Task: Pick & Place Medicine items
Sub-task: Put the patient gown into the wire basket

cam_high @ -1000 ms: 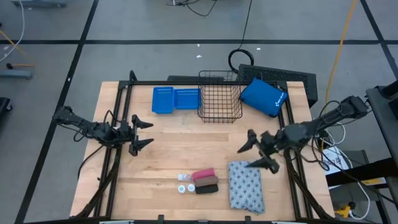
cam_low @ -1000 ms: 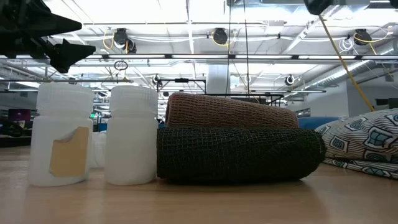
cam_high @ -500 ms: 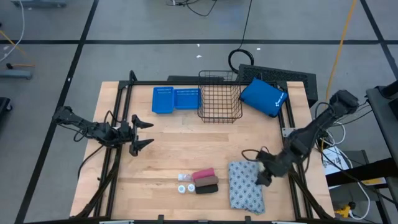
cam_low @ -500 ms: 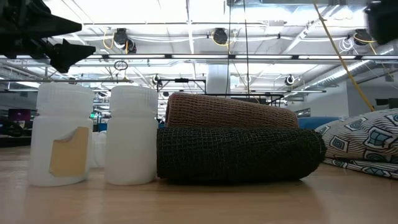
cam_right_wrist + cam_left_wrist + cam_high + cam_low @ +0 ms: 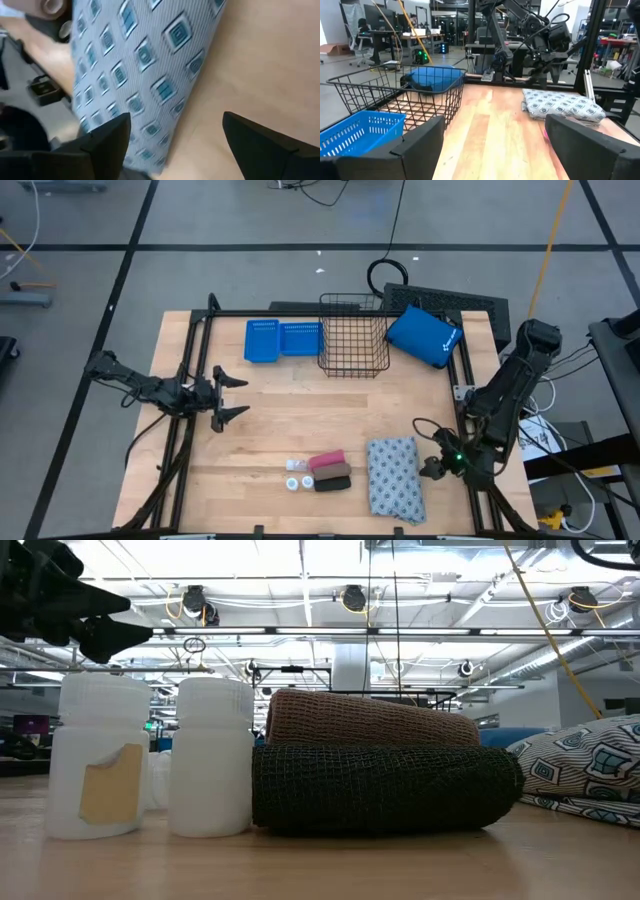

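Right gripper (image 5: pixel 432 463) moved down beside patterned pack (image 5: pixel 394 477), fingers wide, holding nothing.

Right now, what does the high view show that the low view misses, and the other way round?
Only the high view shows the wire basket, the two blue trays, the blue pouch, and the right gripper, open beside the patterned pack.

Only the low view shows the label on one white bottle and the ceiling lights behind.

Both show the two bottles, the brown roll lying against the dark roll, the patterned pack, and the left gripper, open and away from the items.
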Available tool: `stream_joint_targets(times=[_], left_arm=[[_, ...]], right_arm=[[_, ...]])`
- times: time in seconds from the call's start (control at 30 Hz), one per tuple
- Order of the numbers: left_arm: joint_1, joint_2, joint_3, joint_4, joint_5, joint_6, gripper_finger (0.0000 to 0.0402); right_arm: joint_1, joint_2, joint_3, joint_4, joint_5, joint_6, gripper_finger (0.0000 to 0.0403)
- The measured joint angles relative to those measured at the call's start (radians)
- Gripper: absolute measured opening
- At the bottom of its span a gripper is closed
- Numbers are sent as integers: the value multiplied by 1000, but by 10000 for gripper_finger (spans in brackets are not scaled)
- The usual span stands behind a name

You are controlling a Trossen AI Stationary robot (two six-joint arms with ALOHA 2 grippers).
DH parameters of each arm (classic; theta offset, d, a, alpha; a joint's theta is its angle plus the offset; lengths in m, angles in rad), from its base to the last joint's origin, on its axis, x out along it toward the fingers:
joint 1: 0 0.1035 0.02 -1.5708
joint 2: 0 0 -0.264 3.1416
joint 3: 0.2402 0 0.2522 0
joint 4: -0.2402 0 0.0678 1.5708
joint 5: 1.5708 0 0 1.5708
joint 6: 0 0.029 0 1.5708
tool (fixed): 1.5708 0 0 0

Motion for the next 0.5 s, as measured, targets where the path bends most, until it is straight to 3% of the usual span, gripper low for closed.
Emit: stream_joint_targets(times=[0.27, 0.5], left_arm=[[0, 0, 0, 0, 0, 0, 351], [0, 0, 0, 1, 0, -2, 351]], right_arm=[[-22, 117, -23, 46, 15, -29, 302], [-26, 256, -129, 525, 204, -137, 302]])
